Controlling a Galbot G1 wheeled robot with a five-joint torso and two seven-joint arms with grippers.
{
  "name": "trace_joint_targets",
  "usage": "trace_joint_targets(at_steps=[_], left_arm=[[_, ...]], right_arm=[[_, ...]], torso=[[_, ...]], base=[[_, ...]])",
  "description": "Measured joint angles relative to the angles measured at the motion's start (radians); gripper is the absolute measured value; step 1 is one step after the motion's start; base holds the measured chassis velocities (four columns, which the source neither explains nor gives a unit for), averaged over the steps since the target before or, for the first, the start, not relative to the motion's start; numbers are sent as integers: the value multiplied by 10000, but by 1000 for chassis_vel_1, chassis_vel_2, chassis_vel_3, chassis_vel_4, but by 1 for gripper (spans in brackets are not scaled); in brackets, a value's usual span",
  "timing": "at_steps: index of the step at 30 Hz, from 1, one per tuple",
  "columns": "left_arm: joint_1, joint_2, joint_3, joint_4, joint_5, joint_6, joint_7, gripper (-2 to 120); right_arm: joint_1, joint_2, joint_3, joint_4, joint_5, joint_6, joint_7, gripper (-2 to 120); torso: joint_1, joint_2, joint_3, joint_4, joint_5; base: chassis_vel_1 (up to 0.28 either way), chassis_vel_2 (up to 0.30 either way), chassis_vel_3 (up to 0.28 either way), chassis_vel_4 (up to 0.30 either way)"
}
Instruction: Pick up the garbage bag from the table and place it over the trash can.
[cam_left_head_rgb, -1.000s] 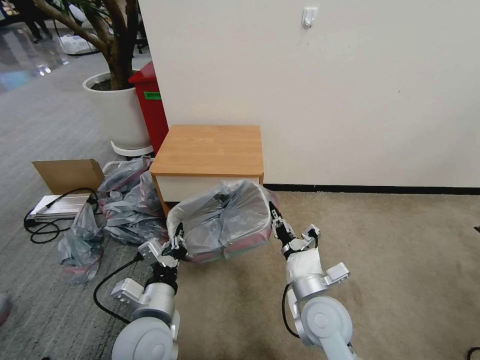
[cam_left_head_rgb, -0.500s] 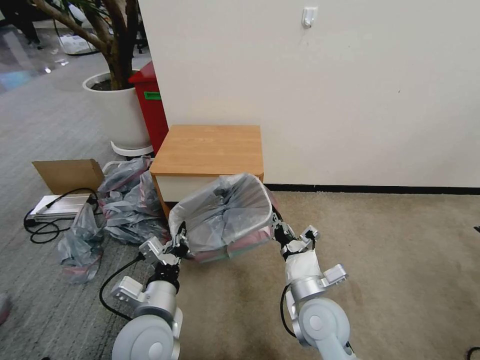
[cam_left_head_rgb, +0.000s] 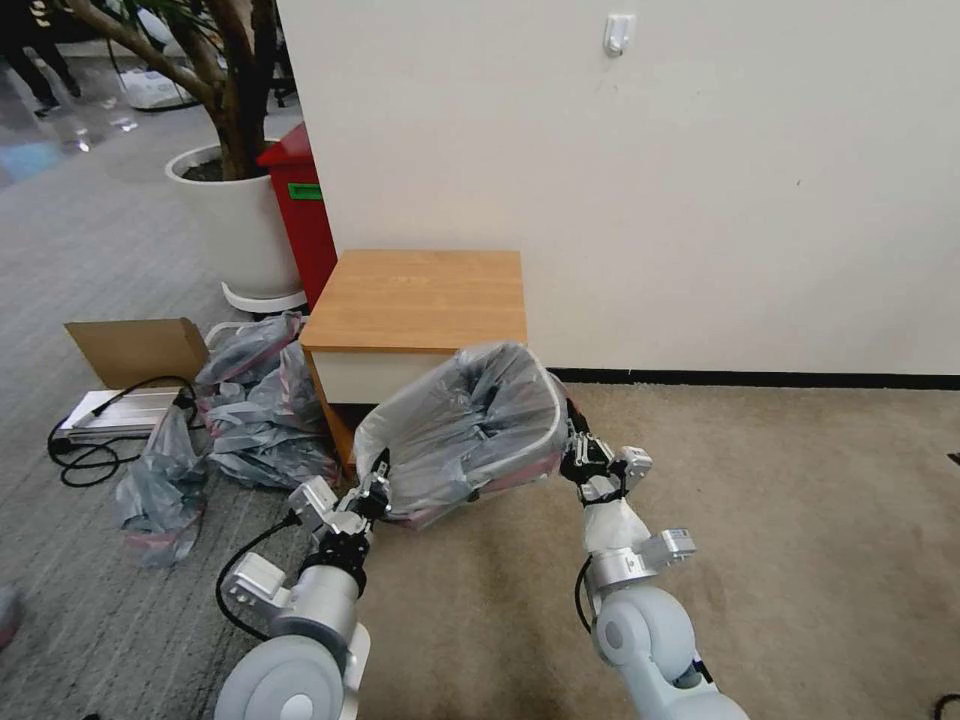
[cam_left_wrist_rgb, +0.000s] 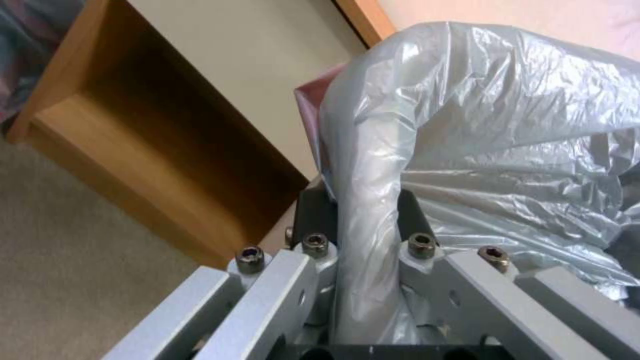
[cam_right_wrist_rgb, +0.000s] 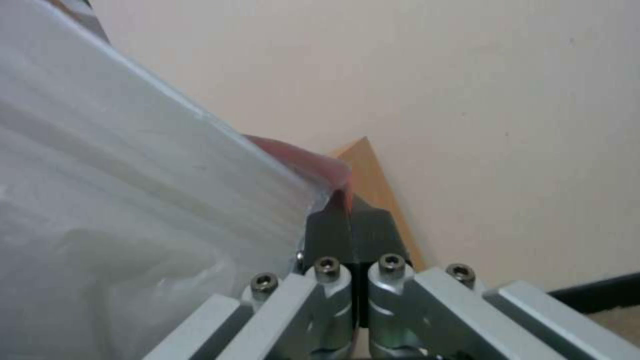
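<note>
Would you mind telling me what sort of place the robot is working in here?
Probably an office or lobby corner: beige carpet, a big white round plant pot holding an indoor tree, and a small orange-brown wooden nightstand.

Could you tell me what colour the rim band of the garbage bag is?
Pinkish-red, on the translucent grey garbage bag; the head view shows it best.

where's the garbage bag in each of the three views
Head view: the garbage bag is centre, stretched open between the left gripper and right gripper, in front of the table.
Left wrist view: the bag billows beyond the jaws, which pinch a fold.
Right wrist view: the bag spreads beside the shut jaws.
Shared landmark: the orange-brown table.
</note>
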Motion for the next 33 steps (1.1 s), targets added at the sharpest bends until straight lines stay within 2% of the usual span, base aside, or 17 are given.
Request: trace_joint_targets(at_steps=[9, 15, 17, 19, 22, 24, 25, 28, 30, 31, 33], left_arm=[[99, -113, 11, -96, 3, 17, -7, 5], [67, -92, -35, -90, 118, 159, -144, 5], [-12, -26, -73, -41, 387, 364, -399, 5], [-69, 19, -120, -17, 555, 488, -589, 5], [-210, 113, -310, -5, 757, 841, -1130, 5], [-281, 150, -482, -5, 766, 978, -1483, 5], [-281, 150, -482, -5, 766, 978, -1483, 5], [-344, 168, -649, 5, 765, 1112, -1826, 5], [-352, 171, -688, 17, 765, 1142, -1889, 5], [-359, 174, -728, 24, 766, 1160, -1936, 5], [-359, 186, -750, 26, 796, 1233, -1956, 5]], right_arm=[[238, 24, 182, -709, -1369, 379, 198, 0], [115, -1, 248, -756, -2052, 392, 339, 0], [-58, -35, 377, -742, -2645, 494, 439, 10], [-207, -55, 461, -678, -2932, 544, 501, 14], [-721, -176, 696, -329, -3337, 705, 534, 28], [-1066, -262, 859, -28, -3050, 801, 370, 37], [-1066, -262, 859, -28, -3050, 801, 370, 37], [-1408, -379, 1036, 336, -2233, 877, -40, 51], [-1485, -407, 1088, 440, -1956, 878, -133, 53], [-1541, -432, 1168, 556, -1632, 878, -269, 61], [-1566, -479, 1260, 727, -1209, 877, -384, 67]], torso=[[0, 0, 0, -1, 1], [0, 0, 0, 0, 1], [0, 0, 0, 0, 0], [0, 0, 0, -1, 0], [0, 0, 0, -1, 0], [0, 0, 0, -2, 0], [0, 0, 0, -2, 0], [0, 0, 0, -1, 0], [0, 0, 0, -1, -1], [0, 0, 0, -1, 0], [0, 0, 0, -1, 1]], base=[[0, 0, 0, 0], [0, 0, 0, 0], [0, 0, 0, 0], [0, 0, 0, 0], [0, 0, 0, 0], [0, 0, 0, 0], [0, 0, 0, 0], [0, 0, 0, 0], [0, 0, 0, 0], [0, 0, 0, 0], [0, 0, 0, 0]])
